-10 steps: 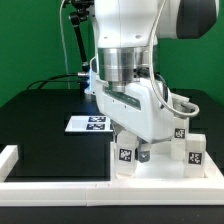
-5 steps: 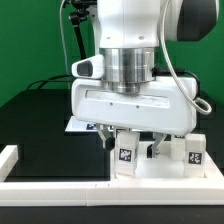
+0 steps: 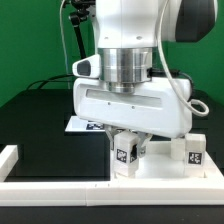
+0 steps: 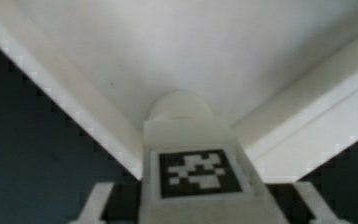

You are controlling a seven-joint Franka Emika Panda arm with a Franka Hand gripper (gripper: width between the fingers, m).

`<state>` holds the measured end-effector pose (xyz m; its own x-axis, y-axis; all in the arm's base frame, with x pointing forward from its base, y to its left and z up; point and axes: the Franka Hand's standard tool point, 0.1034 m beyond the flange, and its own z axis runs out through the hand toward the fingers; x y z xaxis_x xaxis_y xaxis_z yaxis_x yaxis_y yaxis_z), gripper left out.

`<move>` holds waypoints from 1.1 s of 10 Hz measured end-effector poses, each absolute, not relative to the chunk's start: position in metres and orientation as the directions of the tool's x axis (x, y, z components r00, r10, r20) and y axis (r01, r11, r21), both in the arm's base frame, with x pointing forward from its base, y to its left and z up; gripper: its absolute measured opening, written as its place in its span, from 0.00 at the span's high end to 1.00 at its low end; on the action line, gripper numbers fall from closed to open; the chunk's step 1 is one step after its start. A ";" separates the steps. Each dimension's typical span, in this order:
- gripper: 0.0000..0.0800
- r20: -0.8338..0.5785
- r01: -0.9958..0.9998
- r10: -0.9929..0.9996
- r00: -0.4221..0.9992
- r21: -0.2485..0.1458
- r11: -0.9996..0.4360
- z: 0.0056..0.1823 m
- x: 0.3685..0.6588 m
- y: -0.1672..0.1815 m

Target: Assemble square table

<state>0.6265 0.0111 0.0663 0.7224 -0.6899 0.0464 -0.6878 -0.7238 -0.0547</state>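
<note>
Directly under the tool (image 3: 128, 143), between its two fingers, stands one leg block (image 3: 124, 155), upright, with its tag turned to the exterior camera. The fingers sit on both sides of this block and seem to pinch it, though a small gap on one side cannot be excluded. The long axis of the block is vertical, the same line as the wrist, so I judge that the coming move is a release where it stands. The wrist view shows the same leg block (image 4: 197, 160) close before the lens, and behind it the square table slab (image 4: 194, 50) with its raised rim. A second leg block (image 3: 193, 152) stands apart on the exterior view's right, near the border rail (image 3: 110, 188) on the desk (image 3: 45, 130).
</note>
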 end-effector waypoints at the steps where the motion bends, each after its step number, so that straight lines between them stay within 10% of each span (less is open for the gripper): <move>1: 0.64 0.043 -0.734 -0.736 0.676 -0.058 -0.677 0.066 0.627 0.011; 11: 0.62 -0.127 -0.936 -0.931 -0.342 -0.039 0.349 0.066 0.628 0.010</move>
<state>0.6284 0.0104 0.0660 -0.3416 -0.9313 -0.1266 -0.9364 0.3488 -0.0395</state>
